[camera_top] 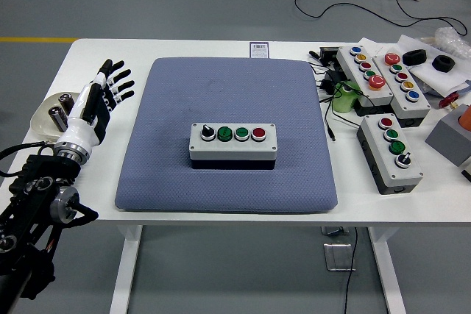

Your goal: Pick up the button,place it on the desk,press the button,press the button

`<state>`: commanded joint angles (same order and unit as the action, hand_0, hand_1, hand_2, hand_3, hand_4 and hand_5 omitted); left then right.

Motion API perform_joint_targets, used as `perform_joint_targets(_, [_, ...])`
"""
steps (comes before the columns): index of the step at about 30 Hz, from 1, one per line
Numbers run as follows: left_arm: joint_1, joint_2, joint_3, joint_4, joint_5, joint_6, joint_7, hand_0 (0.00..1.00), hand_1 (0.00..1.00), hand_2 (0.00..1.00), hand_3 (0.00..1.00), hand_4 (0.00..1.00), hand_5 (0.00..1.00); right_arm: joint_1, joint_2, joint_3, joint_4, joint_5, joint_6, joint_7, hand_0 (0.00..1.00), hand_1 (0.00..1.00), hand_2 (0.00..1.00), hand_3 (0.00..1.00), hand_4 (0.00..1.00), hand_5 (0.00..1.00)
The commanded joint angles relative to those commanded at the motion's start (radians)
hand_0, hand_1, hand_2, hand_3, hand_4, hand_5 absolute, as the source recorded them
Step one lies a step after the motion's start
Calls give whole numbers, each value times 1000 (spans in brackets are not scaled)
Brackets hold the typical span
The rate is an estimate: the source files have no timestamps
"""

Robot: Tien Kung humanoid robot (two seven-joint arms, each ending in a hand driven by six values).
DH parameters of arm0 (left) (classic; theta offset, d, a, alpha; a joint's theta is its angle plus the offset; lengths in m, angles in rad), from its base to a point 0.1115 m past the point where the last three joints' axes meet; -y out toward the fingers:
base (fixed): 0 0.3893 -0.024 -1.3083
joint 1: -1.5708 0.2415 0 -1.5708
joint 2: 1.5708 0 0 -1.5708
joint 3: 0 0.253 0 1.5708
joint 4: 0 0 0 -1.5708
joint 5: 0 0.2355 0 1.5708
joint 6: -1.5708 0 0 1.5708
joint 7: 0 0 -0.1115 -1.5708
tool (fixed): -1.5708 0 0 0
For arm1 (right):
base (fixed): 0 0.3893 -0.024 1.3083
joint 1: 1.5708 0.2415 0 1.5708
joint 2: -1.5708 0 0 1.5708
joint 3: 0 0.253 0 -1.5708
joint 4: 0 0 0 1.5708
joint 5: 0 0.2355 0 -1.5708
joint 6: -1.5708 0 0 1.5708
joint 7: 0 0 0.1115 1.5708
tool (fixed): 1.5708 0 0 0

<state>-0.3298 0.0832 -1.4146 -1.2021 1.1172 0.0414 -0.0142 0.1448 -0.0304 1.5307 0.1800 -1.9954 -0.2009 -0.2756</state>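
Note:
A grey button box (233,143) with a black knob, two green buttons and a red button lies in the middle of the blue-grey pad (221,79). My left hand (99,97) hovers over the table's left part, well left of the box, fingers spread and empty. My right hand is out of view.
A shallow dish (45,110) with two cylinders sits just left of my left hand. Three more button boxes (390,151), a green bottle (343,98), cables and black parts crowd the table's right side. A small label card (259,50) lies at the pad's far edge.

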Motion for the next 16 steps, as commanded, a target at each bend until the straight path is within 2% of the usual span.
perform_joint_targets(16, [-11, -3, 17, 9, 12, 0, 14, 782, 838, 876, 883, 673, 998, 1, 2, 8, 0, -4, 0, -1, 670, 645, 686, 631, 308, 173])
